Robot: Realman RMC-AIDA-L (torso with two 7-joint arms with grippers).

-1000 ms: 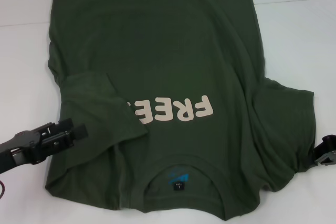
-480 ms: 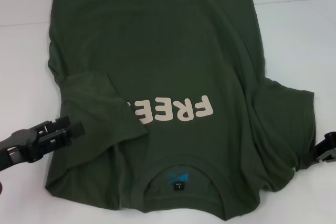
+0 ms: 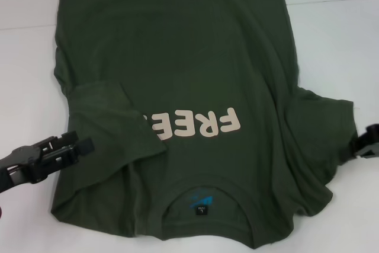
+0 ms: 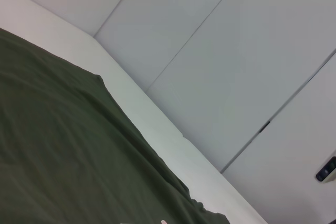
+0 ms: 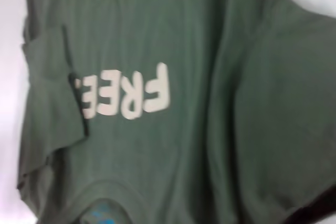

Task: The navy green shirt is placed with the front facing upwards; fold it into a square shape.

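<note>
The navy green shirt [image 3: 195, 57] lies front up on the white table, its collar and blue neck label [image 3: 201, 202] nearest me. Its left sleeve [image 3: 112, 122] is folded inward and covers the end of the cream lettering [image 3: 198, 124]. The other sleeve [image 3: 325, 128] spreads out, wrinkled, on the right. My left gripper [image 3: 80, 141] hovers open and empty at the shirt's left edge. At the right sleeve's outer edge my right gripper [image 3: 370, 140] shows only in part. The right wrist view looks down on the shirt [image 5: 210, 103] and lettering [image 5: 126, 95].
Bare white table [image 3: 331, 39] shows on both sides of the shirt. The left wrist view shows shirt fabric [image 4: 63, 145], the table's far edge [image 4: 157, 124] and pale wall panels [image 4: 236, 66] behind it.
The left gripper has barely moved. The right gripper has moved up along the right sleeve's edge. The sleeve's lower edge has been pulled up; the rest of the shirt has not shifted.
</note>
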